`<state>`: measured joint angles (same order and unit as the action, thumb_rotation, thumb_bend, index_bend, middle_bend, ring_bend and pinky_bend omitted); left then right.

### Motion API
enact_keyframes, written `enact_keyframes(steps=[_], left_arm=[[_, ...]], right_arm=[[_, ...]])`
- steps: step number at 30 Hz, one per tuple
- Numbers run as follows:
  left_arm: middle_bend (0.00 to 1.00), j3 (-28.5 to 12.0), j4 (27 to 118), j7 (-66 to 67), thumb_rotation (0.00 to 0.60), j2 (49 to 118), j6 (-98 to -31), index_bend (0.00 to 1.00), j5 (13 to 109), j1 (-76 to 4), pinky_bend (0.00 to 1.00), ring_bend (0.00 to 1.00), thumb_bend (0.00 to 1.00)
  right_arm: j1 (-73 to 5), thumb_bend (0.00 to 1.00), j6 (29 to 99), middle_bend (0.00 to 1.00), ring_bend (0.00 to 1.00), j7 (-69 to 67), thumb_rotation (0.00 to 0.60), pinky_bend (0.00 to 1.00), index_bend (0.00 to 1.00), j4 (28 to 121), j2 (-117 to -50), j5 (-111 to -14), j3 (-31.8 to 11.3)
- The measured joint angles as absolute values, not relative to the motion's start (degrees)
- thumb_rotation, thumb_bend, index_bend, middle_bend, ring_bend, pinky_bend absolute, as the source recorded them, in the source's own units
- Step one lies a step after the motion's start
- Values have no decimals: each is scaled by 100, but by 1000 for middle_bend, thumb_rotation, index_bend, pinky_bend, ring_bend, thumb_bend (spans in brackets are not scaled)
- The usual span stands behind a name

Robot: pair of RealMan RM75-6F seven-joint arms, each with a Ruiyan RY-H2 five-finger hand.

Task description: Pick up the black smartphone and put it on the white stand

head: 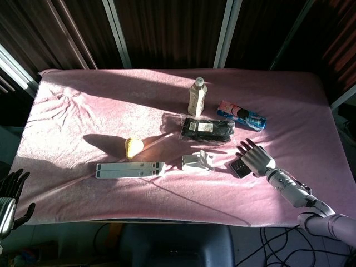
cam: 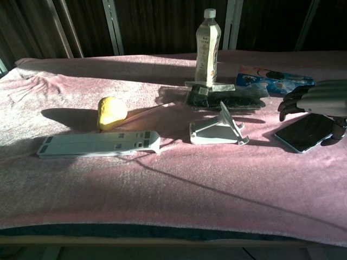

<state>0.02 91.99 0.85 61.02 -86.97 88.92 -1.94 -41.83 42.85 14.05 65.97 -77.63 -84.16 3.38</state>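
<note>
The job has hardly begun. The black smartphone [cam: 305, 132] lies flat on the pink cloth [head: 83, 111] at the right side of the chest view, in the middle of its height. The white stand [cam: 218, 130] sits near the middle of that view, a little way left of the phone, and nothing is on it yet. The right hand [head: 256, 158] is right over the phone, low and right of the middle in the head view. Its fingers [cam: 293, 103] are spread a bit and bent down, and they hold nothing. I cannot tell if they touch the phone. The left hand [head: 10, 192] is far off at the lower left edge of the head view, higher than the top of the table. Its fingers are apart and it holds nothing. So the reaching part looks about done. What is left is to grab the phone, lift it, carry it left to the stand, and lean it there. A flat phone on soft cloth may be hard to get fingers under, so I think the grab is the tricky bit.
</note>
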Motion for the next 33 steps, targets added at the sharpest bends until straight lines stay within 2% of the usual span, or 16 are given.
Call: enact_keyframes(steps=[6,11,16,18,23,25,33], left_arm=[[0,6,9191,40,600,6085,-8691,0,8890,-199,123,0,371],[0,12,9176,9,600,6072,-8697,0,8902,-198,123,0,371],[0,15,9173,-4,600,6072,-8698,0,8910,-203,122,0,371],[0,13,9171,-11,600,6073,-8715,0,8909,-197,122,0,371],[0,13,9166,-37,600,6068,-8738,0,8913,-187,122,0,371],[0,14,9162,-55,600,6062,-8747,0,8919,-184,122,0,371],[0,17,9144,-113,600,6048,-8808,0,8947,-161,122,0,369]], right_arm=[[-4180,316,4256,250,31,1119,600,85,372,6244,-7972,-8475,338],[-4156,316,4254,308,78,972,600,125,443,5976,-8114,-8499,338],[-4127,316,4263,318,89,890,600,133,455,5832,-8218,-8514,333],[-4122,317,4284,352,135,851,600,163,505,5806,-8246,-8535,332],[-4088,320,4451,517,349,777,600,290,721,5711,-8299,-8626,332],[-4063,320,4571,558,400,757,600,323,772,5678,-8310,-8676,332],[-3946,320,5178,595,426,840,600,344,820,5547,-8334,-8905,301]])
